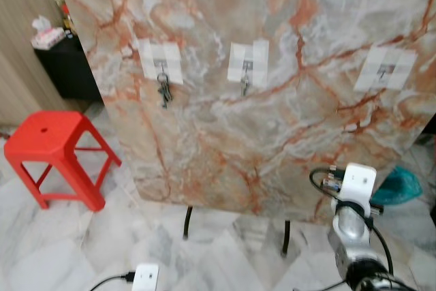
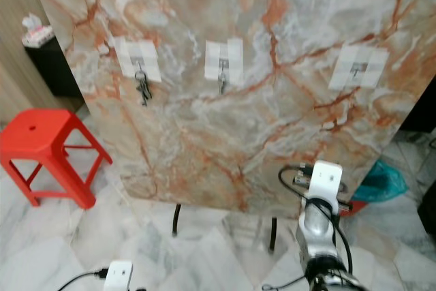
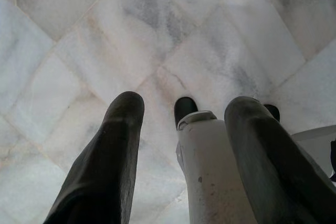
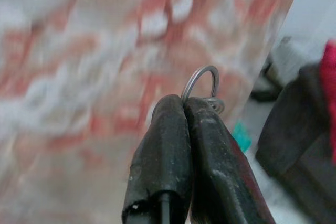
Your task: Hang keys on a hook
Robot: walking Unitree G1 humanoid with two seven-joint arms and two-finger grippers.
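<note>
Our right hand (image 4: 184,108) pinches a key ring (image 4: 201,83) before the marble board (image 1: 272,66). Keys (image 1: 163,90) hang on 2 of 3 hooks. Our left hand (image 3: 181,116) gapes over the floor (image 3: 79,51).

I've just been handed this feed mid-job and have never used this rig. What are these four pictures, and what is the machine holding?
The two wide pictures come from a stereo camera on a humanoid robot's head, looking forward and down. They show an upright marble-patterned board carrying three taped hooks: the left hook already has a bunch of keys hanging from it, the middle hook seems to hold a small key, and the right hook looks free. A red stool stands on the tiled floor beside the board.

The other two pictures come from wrist cameras looking along each gripper's black fingers. The left gripper hangs open above the floor. The right gripper is pinched shut on a metal key ring, with the board blurred behind it. The silver right arm shows low in the head views.
</note>
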